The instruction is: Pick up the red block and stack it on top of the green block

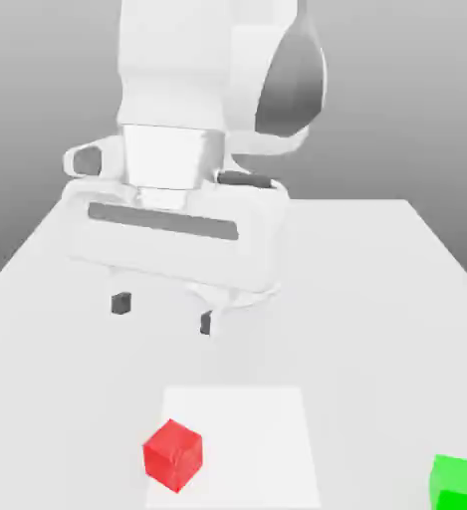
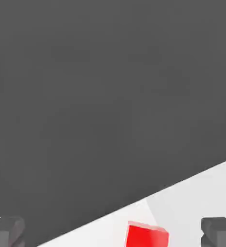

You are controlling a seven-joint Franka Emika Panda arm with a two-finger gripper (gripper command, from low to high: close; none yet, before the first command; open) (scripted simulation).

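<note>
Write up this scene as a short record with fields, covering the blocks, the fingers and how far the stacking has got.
Red block: resting on the white square, near the exterior view's left edge of it
Green block: on the table, towards the exterior view's right
Spacing: red block and green block well apart, not touching
Fingers: wide apart, nothing between them, raised above the table
Stacking: not yet done; red block not on green block
</note>
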